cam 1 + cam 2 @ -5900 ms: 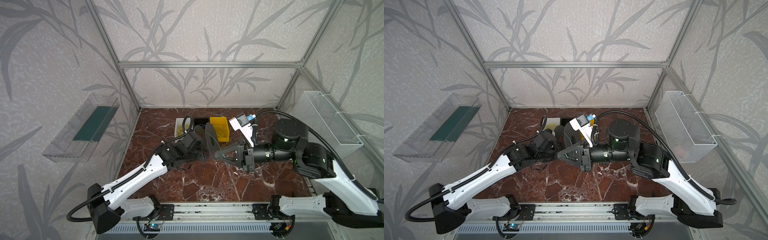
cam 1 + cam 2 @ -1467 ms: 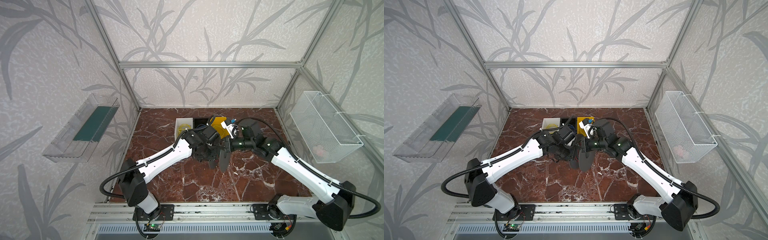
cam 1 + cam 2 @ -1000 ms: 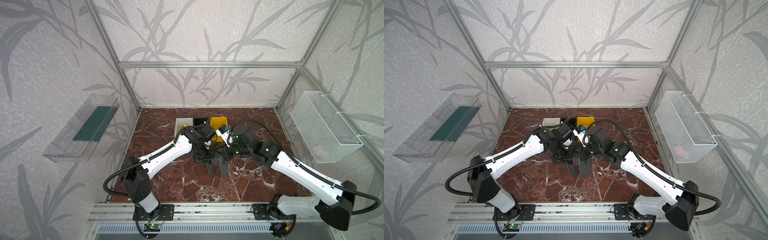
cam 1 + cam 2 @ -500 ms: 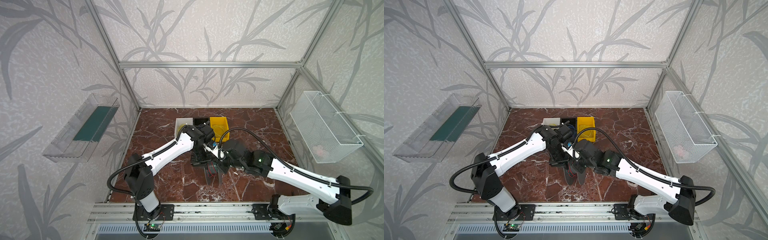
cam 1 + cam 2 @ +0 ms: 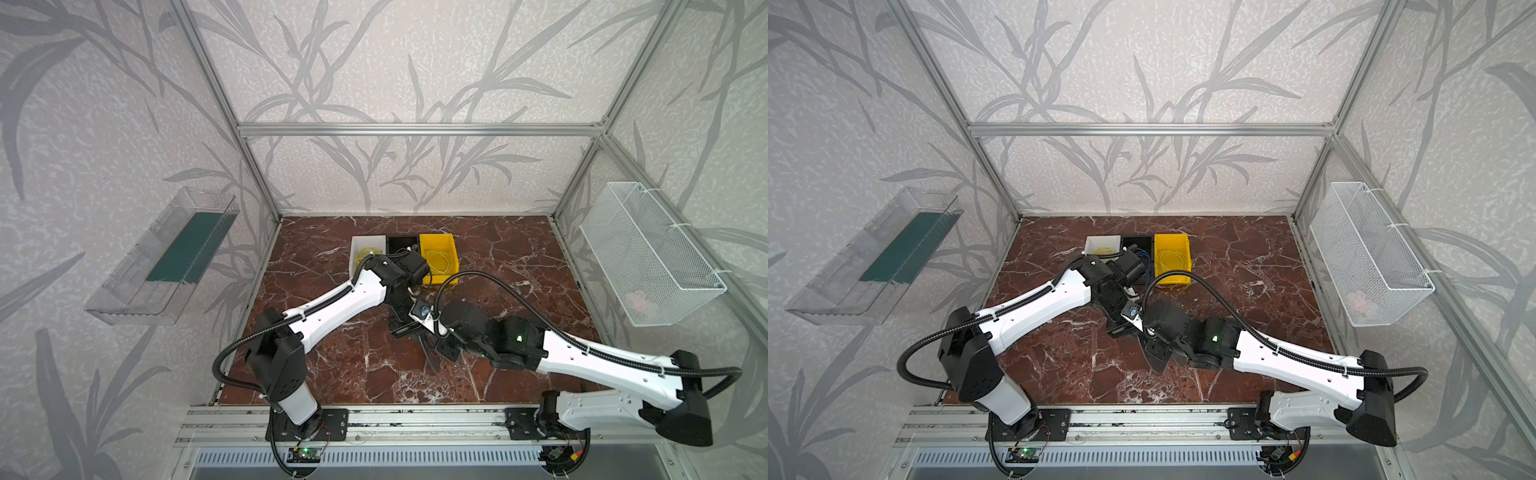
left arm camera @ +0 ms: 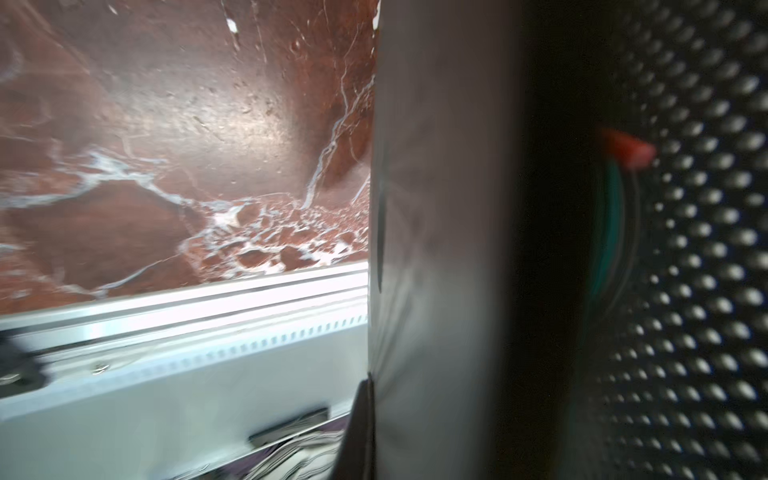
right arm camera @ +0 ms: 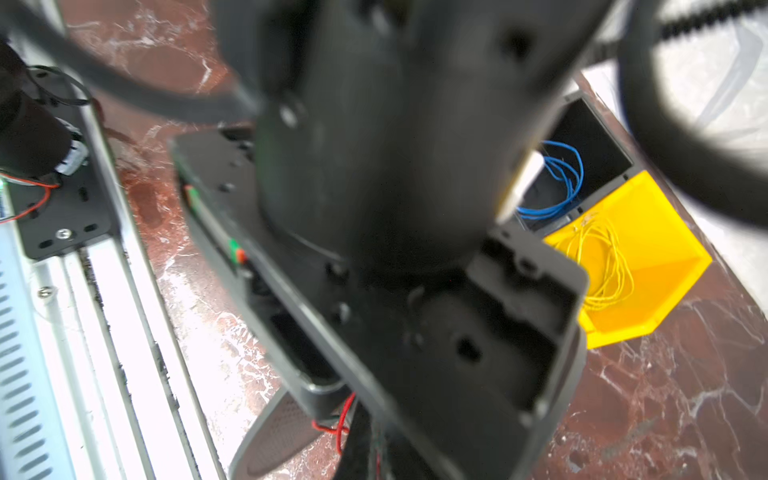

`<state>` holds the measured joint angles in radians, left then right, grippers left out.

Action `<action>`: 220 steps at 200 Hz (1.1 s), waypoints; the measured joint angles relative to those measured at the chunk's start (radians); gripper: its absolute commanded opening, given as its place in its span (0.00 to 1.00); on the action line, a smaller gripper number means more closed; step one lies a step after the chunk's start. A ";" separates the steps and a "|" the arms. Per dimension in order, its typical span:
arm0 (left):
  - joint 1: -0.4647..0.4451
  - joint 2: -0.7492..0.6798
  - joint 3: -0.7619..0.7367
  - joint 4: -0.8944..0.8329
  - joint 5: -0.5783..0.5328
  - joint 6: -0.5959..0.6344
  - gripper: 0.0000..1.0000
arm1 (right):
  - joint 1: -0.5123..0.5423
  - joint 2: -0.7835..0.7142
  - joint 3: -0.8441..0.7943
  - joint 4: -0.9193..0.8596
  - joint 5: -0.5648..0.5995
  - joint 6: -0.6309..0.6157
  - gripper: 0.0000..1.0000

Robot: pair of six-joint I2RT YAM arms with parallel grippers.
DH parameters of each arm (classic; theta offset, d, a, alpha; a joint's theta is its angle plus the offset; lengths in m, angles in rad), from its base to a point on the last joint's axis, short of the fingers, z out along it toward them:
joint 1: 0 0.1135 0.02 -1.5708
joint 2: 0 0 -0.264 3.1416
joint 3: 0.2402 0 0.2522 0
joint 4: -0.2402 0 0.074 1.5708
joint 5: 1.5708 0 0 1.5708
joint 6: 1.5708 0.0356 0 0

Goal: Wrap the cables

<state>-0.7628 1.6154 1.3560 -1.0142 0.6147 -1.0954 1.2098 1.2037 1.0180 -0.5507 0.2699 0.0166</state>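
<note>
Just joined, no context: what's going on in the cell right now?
Both arms meet low over the middle of the marble table. The left gripper is shut at a dark reel with a teal-green wire, which shows between the reel's plates in the left wrist view. The right gripper is shut right beside it; whether it pinches the wire is unclear. Behind them, a blue coil lies in the black bin and a yellow coil in the yellow bin.

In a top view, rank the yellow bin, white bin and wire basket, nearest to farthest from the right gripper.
1. Yellow bin, just beyond the right gripper, toward the back.
2. White bin, farther back and left.
3. Wire basket, on the right wall.
</note>
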 measured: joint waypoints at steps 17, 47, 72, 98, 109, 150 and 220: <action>-0.001 -0.035 -0.079 0.120 0.034 -0.099 0.00 | 0.063 0.009 -0.027 0.005 0.129 0.066 0.00; -0.002 -0.062 -0.136 0.307 0.052 -0.220 0.00 | 0.090 0.012 -0.042 -0.021 0.324 0.208 0.00; -0.003 -0.086 -0.164 0.396 0.039 -0.273 0.00 | 0.094 -0.048 -0.136 0.048 0.422 0.328 0.00; -0.019 -0.109 -0.222 0.497 0.050 -0.326 0.00 | 0.102 -0.163 -0.267 0.159 0.458 0.432 0.00; -0.029 -0.114 -0.251 0.555 0.066 -0.350 0.00 | 0.107 -0.227 -0.331 0.211 0.462 0.468 0.00; -0.066 -0.108 -0.336 0.795 0.110 -0.477 0.00 | 0.060 -0.557 -0.622 0.444 0.380 0.538 0.00; -0.101 -0.092 -0.408 1.093 0.096 -0.585 0.00 | -0.035 -0.927 -0.791 0.449 0.311 0.778 0.00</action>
<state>-0.8635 1.5230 0.9482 0.0784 0.7109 -1.6806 1.1748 0.2768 0.2272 -0.1017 0.5812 0.7944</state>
